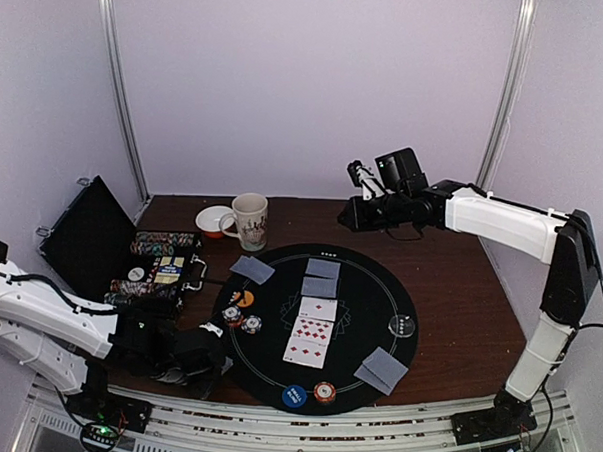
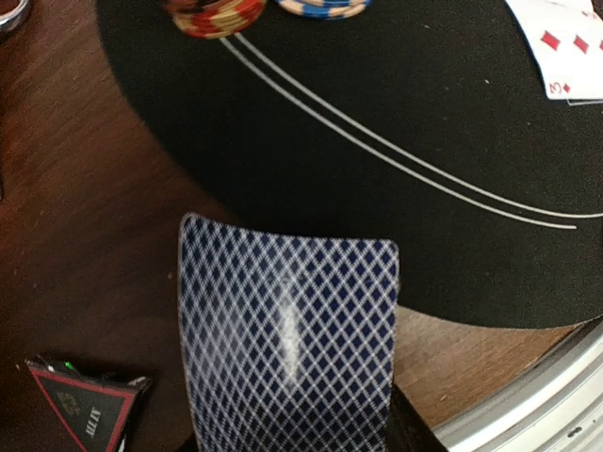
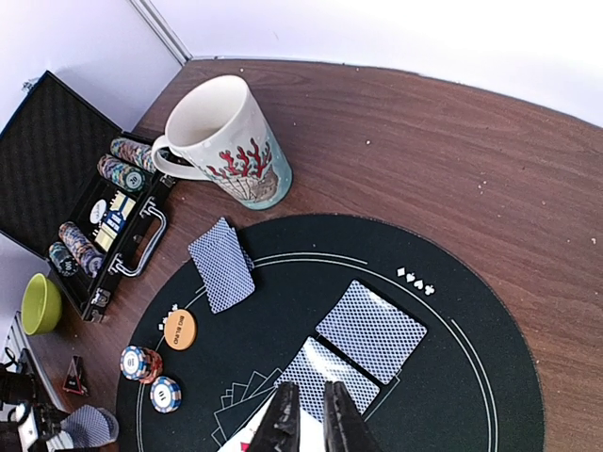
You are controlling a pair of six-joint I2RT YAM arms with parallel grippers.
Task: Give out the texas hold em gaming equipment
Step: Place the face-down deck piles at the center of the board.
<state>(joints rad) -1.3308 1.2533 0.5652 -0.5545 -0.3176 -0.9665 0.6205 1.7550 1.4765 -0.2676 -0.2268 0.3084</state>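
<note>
My left gripper (image 1: 202, 354) hangs low over the table's near left, just off the mat's edge, shut on playing cards (image 2: 287, 348) whose blue diamond backs fill the left wrist view. On the round black mat (image 1: 369, 289) lie face-down cards (image 1: 253, 269), two more (image 1: 321, 278), face-up red-pipped cards (image 1: 312, 332) and another face-down pair (image 1: 383, 370). Chip stacks (image 1: 242, 320), an orange disc (image 3: 179, 330), a blue disc (image 1: 294, 396), a chip stack (image 1: 324, 391) and a clear disc (image 1: 403, 326) sit round the rim. My right gripper (image 3: 306, 388) is raised high over the back of the mat, open and empty.
The open black chip case (image 1: 91, 237) with chip rows stands at the left. A patterned mug (image 1: 250, 221) and a small dish (image 1: 214, 220) sit behind the mat. A green bowl (image 3: 40, 303) and a black triangular marker (image 2: 89, 414) are near the left arm.
</note>
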